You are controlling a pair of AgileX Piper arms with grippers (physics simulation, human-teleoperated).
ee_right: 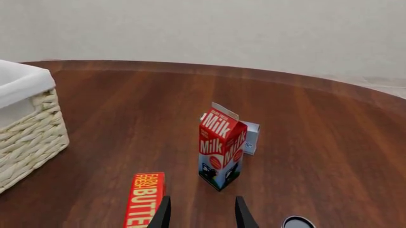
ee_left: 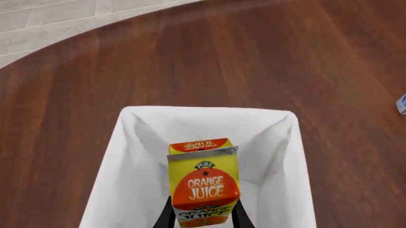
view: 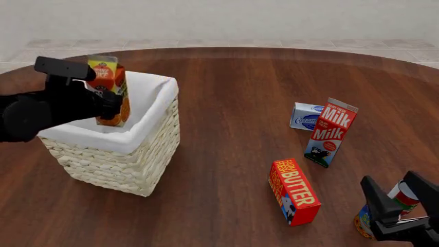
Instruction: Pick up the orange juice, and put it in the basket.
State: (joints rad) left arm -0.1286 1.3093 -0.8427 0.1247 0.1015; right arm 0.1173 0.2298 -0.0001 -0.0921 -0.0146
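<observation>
The right tool point(view: 401, 203) idles nearest, fingers apart and empty, beside a can point(view: 384, 213), well clear of the work. The left tool point(view: 103, 105) is clamped on the orange juice point(view: 108, 90), held upright over the basket point(view: 130, 141). Released from up here, I judge the carton could tip or clip the lined rim; the opening looks roomy. Bare tabletop point(view: 233, 87) lies beyond.

Orange juice point(view: 108, 82): yellow carton, orange-red circle, white lettering. Basket point(view: 130, 159): cream woven wicker, white cloth lining. Milk carton point(view: 330, 133): red and white. Butter box point(view: 295, 191): red, yellow lettering. Worktop point(view: 240, 92): dark reddish-brown wood grain. Left tool point(view: 103, 105): black.
</observation>
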